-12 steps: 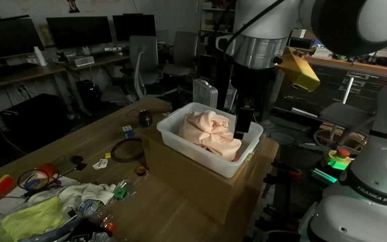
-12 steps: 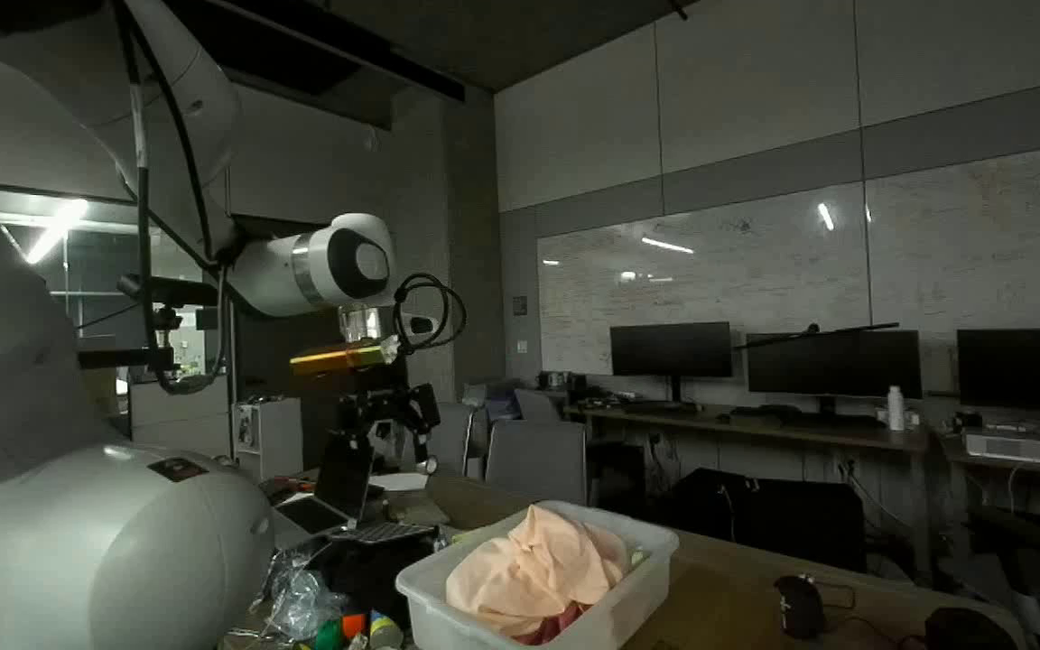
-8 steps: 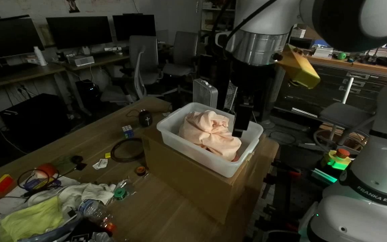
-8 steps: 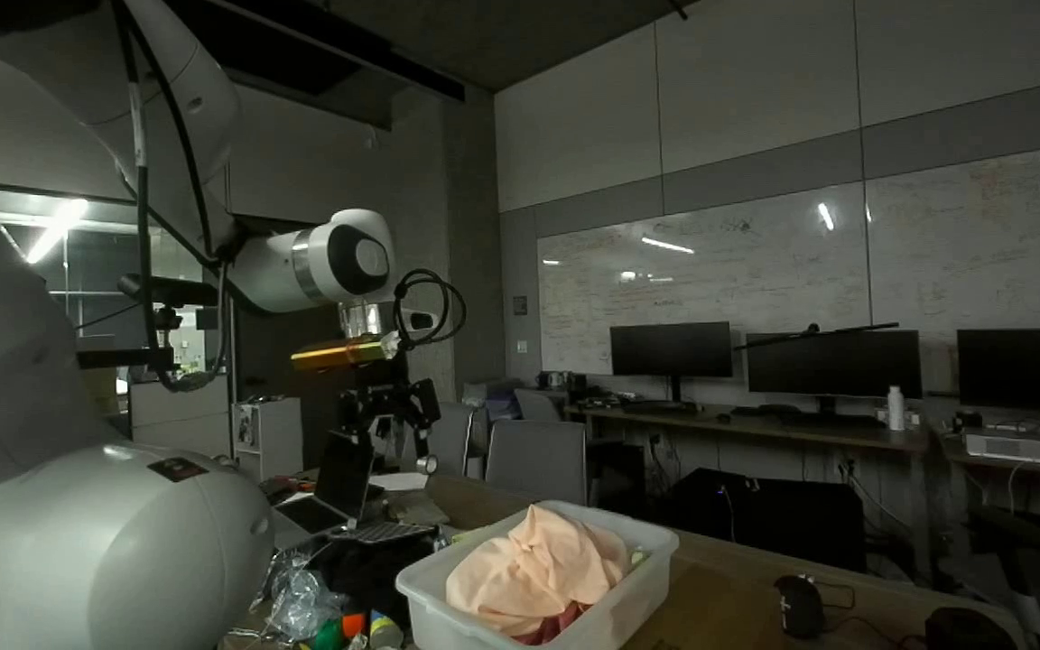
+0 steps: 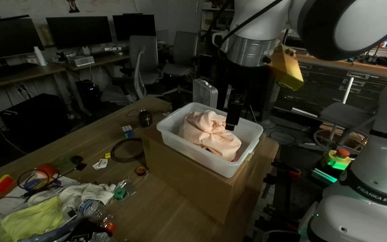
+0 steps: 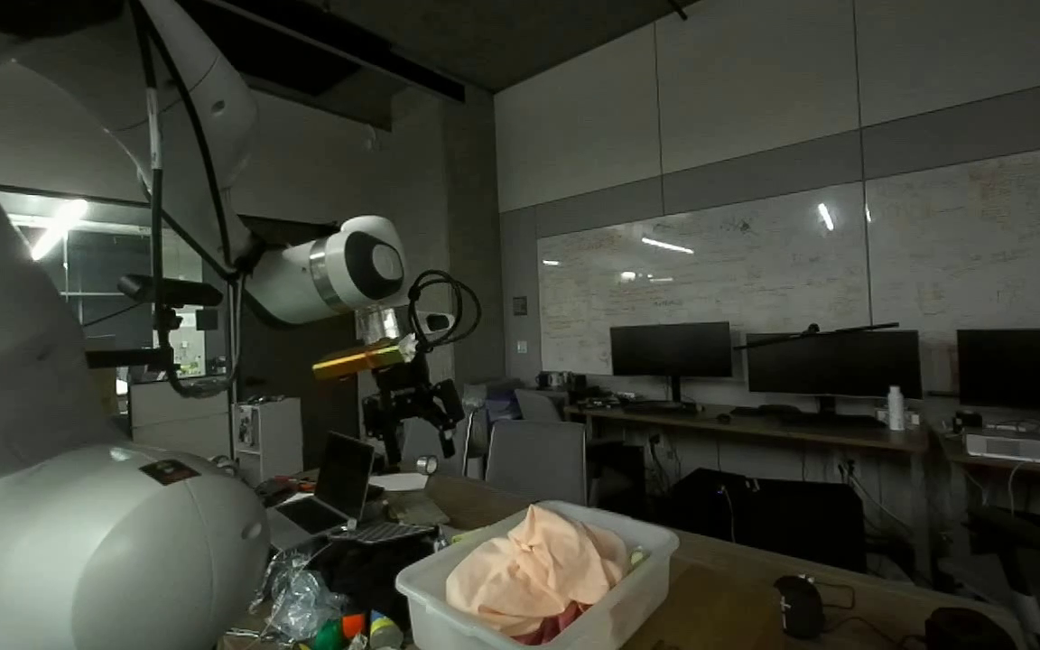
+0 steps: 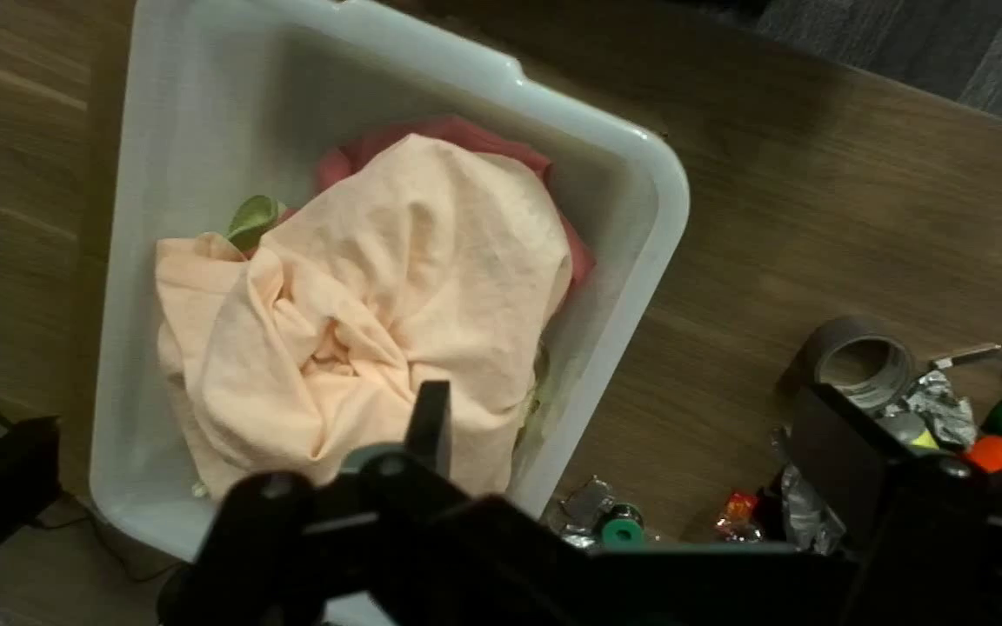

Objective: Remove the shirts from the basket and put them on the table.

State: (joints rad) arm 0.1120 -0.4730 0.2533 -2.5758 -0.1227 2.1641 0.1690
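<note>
A white plastic basket (image 5: 193,153) holds a bunched peach shirt (image 5: 210,134); both also show in an exterior view, the basket (image 6: 633,600) and the shirt (image 6: 529,578). In the wrist view, a red cloth (image 7: 466,135) and a bit of green cloth (image 7: 253,222) stick out from under the peach shirt (image 7: 457,252), mostly hidden by it. My gripper (image 7: 627,404) is open and empty, above the basket's side. One finger overlaps the peach shirt in the wrist view, the other lies beyond the rim. In an exterior view, both fingers of the gripper (image 6: 421,447) are spread apart.
The basket stands on a cardboard box (image 5: 186,178) on the wooden table (image 5: 166,208). A yellow cloth (image 5: 34,216), white cloth (image 5: 92,193), plastic bottle (image 5: 94,210) and cables lie on the table. A tape roll (image 7: 862,361) and an open laptop (image 6: 344,478) are also there.
My gripper has moved left and slightly up in an exterior view, and right in the exterior view facing the whiteboard. The basket and shirts have not moved.
</note>
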